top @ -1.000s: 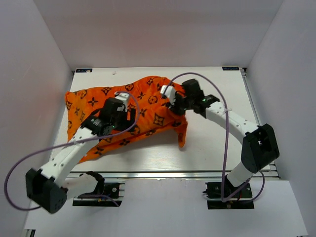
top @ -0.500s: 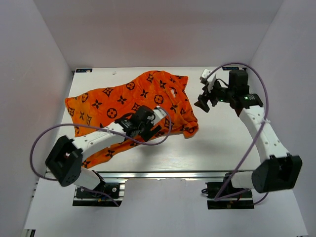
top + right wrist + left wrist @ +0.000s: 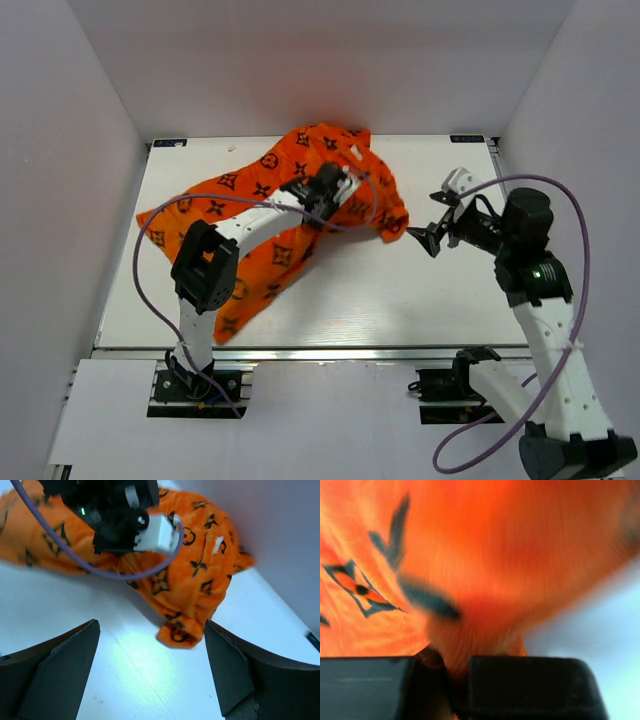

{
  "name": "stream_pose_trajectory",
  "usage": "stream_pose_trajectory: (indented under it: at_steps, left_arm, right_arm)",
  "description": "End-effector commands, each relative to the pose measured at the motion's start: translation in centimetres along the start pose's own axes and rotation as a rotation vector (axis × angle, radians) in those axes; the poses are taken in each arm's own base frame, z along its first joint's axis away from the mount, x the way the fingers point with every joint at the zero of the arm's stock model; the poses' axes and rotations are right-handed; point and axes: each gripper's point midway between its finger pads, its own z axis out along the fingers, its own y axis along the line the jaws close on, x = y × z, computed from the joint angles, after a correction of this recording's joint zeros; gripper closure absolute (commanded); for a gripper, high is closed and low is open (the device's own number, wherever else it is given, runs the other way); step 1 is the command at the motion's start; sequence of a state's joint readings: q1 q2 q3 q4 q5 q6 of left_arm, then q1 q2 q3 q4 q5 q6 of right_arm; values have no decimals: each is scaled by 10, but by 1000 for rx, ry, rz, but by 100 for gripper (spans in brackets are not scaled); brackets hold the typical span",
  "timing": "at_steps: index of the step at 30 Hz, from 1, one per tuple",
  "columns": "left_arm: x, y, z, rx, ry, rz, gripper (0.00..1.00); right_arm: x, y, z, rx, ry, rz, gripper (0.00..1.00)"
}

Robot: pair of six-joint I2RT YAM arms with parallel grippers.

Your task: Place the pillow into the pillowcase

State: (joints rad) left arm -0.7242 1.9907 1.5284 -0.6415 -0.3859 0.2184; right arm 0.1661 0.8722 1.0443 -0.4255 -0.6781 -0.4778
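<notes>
Pillowcase (image 3: 215, 192): lies crumpled across the far-left part of the table (image 3: 400, 300), bunched up toward the far centre.

Left end effector (image 3: 333, 190): on the bunched part, clenched on a fold of the orange fabric, which is pinched between its fingers (image 3: 530, 685).

Right end effector (image 3: 432, 236): released, jaws spread wide, over bare table just beside the pillowcase's right-hand corner and clear of it.

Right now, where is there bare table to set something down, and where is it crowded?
Free: the near strip of table in front of the pillowcase, running right to the open right claw. The back-right corner behind that claw is also free, and so is a smaller back-left corner. Crowded: back centre, where the left claw pinches the pillowcase.
</notes>
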Motion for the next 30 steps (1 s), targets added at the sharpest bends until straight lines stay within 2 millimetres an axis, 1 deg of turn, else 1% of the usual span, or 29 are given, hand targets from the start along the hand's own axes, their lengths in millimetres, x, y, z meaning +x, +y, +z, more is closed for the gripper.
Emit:
stream_pose_trajectory:
  at_steps: [1, 2, 3, 4, 5, 6, 7, 8, 9, 10, 11, 12, 13, 14, 15, 16, 17, 18, 19, 20, 21, 22, 23, 24, 25, 26, 28, 29, 30]
  left_arm:
    - [-141, -12, -133, 494, -478, -215, 100]
    - [-155, -4, -158, 600, -568, -279, 100]
    - [-191, 24, -213, 682, -812, -341, 100]
    - [-195, 51, -250, 875, -893, -486, 100]
    - [-191, 67, -256, 934, -942, -570, 100]
    - [-194, 94, -279, 969, -1052, -646, 100]
    - [-188, 157, -343, 1033, -1305, -769, 100]
    - [-170, 180, -332, 1066, -1351, -904, 100]
    - [-152, 207, -367, 1104, -1556, -905, 100]
    - [-127, 246, -359, 1184, -1551, -1118, 100]
    - [-110, 271, -351, 1185, -1602, -1253, 100]
    - [-70, 281, -334, 1189, -1663, -1366, 100]
    - [-51, 286, -315, 1171, -1652, -1484, 100]
    - [-36, 284, -291, 1152, -1598, -1600, 89]
    - [-19, 265, -244, 1129, -1421, -1731, 45]
    - [-12, 257, -230, 1083, -1367, -1738, 3]
    - [-8, 247, -231, 1057, -1336, -1720, 2]
    - [0, 230, -203, 1018, -1177, -1785, 2]
    - [4, 224, -197, 919, -1162, -1724, 2]
    - [5, 225, -214, 862, -1182, -1661, 2]
    - [20, 216, -180, 766, -968, -1757, 2]
    - [15, 238, -195, 563, -988, -1580, 2]
    - [21, 248, -198, 427, -933, -1542, 2]
    - [55, 243, -173, 212, -712, -1556, 2]
    - [54, 261, -195, 121, -718, -1546, 2]
    - [69, 258, -200, 52, -663, -1561, 2]
    - [93, 274, -213, -150, -625, -1502, 2]
    - [99, 281, -227, -214, -625, -1494, 2]
    - [115, 271, -226, -248, -544, -1492, 2]
  right_arm:
    - [-40, -25, -27, 217, -123, -8, 10]
    - [-55, -34, -34, 276, -173, -24, 11]
    - [-67, -37, -44, 325, -213, -31, 11]
    - [-72, -45, -52, 394, -230, -21, 11]
    - [-80, -49, -57, 425, -261, -5, 11]
    - [-84, -51, -61, 448, -274, 0, 11]
    - [-88, -54, -65, 472, -282, 4, 11]
    - [-89, -55, -66, 481, -287, 13, 11]
    - [-90, -55, -68, 488, -292, 13, 11]
    - [-89, -55, -68, 491, -293, 13, 11]
    - [-89, -56, -68, 493, -293, 11, 11]
    - [-87, -55, -68, 494, -296, 12, 11]
    - [-85, -56, -67, 497, -293, 16, 11]
    - [-84, -55, -67, 492, -293, 16, 11]
    - [-82, -54, -66, 490, -291, 19, 11]
    - [-81, -53, -65, 482, -289, 21, 11]
    - [-80, -52, -64, 479, -288, 22, 11]
    - [-79, -52, -63, 476, -286, 22, 11]
    - [-78, -51, -63, 472, -284, 23, 11]
    - [-76, -49, -61, 459, -279, 23, 11]
    - [-74, -48, -60, 451, -274, 26, 11]
    - [-72, -45, -57, 433, -272, 29, 11]
    - [-70, -45, -54, 422, -268, 35, 11]
    - [-69, -44, -52, 409, -265, 42, 10]
    - [-68, -41, -49, 389, -265, 47, 11]
    - [-68, -41, -47, 377, -268, 62, 11]
    - [-65, -39, -42, 350, -266, 81, 11]
    - [-64, -39, -39, 342, -266, 94, 11]
    - [-66, -40, -38, 340, -271, 98, 11]
